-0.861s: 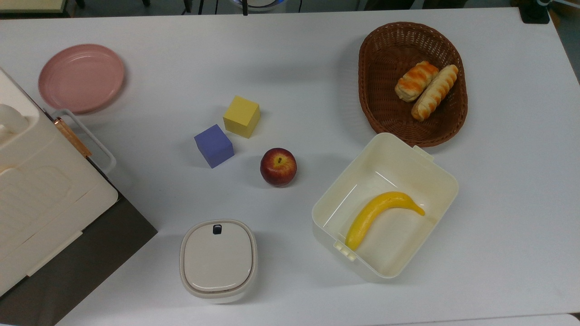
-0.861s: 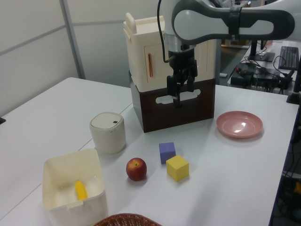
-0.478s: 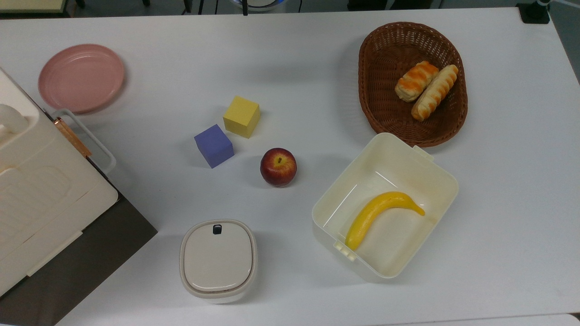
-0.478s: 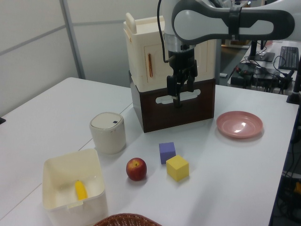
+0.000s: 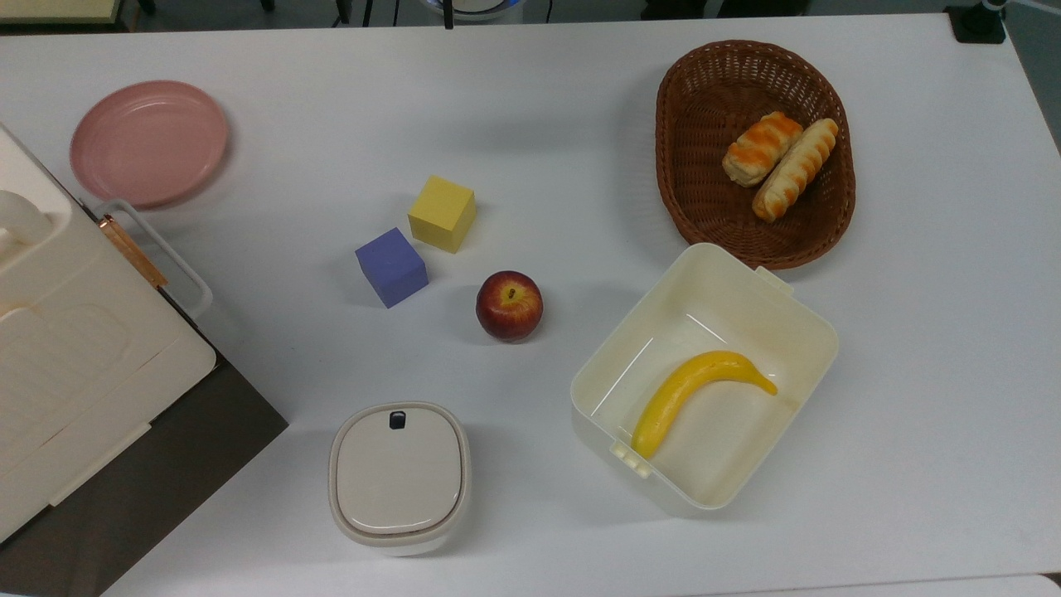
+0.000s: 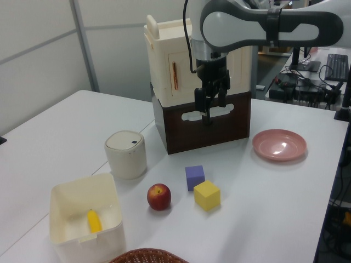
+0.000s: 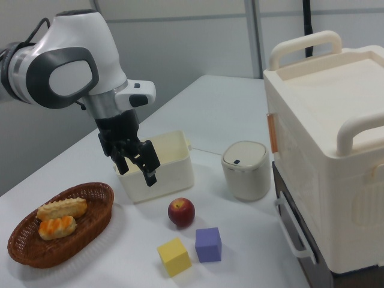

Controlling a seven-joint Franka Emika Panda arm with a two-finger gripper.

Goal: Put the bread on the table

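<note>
While pincer point(image 7: 136, 167) hangs parted, empty | basket point(image 5: 704, 207): one bread point(image 5: 795, 170), one roll point(image 5: 762, 148)

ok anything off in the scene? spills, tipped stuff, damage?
Nothing stands out. The bread lies in the wicker basket beside the shorter roll, the banana in the cream box; the gripper hangs empty above the table.
</note>
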